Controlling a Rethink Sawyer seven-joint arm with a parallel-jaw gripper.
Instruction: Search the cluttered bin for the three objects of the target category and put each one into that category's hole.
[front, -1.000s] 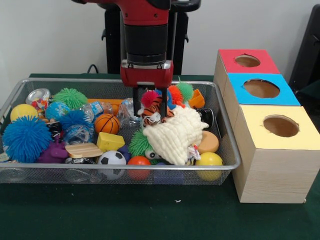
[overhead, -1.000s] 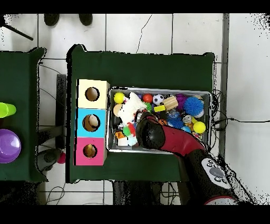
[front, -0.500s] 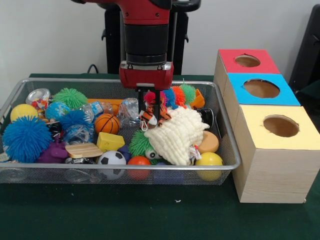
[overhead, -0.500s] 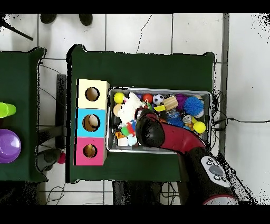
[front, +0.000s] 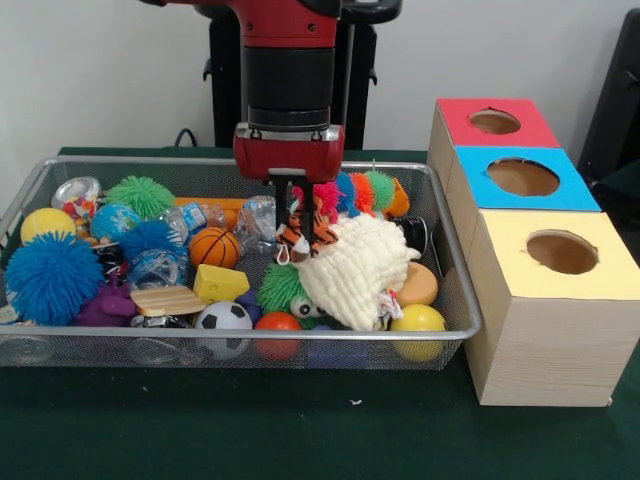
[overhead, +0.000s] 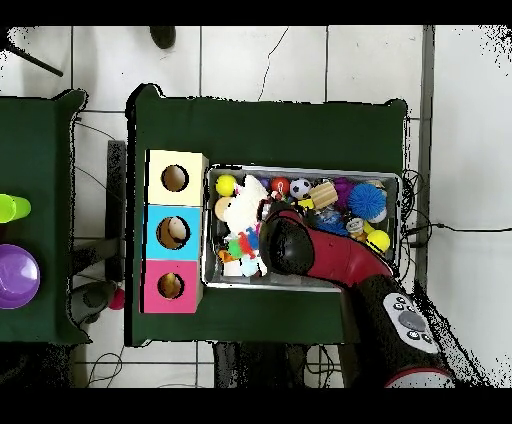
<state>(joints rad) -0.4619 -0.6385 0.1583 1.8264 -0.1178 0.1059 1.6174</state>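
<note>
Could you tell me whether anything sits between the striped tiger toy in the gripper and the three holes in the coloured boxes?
The gripper is shut on the striped tiger toy inside the mesh bin. Toward the boxes lie the white knitted toy and the bin's side wall. The boxes' tops stand higher than the toy, so it must be lifted over.

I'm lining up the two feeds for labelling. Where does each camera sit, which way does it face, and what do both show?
Front view: sits across the table, facing the robot; looks at the mesh bin and three-hole box; shows the red arm and gripper on a striped plush toy.
Overhead view: above the table, looking straight down; shows the arm reaching in from the bottom.
Shared: bin, box, white fluffy toy, arm.
</note>
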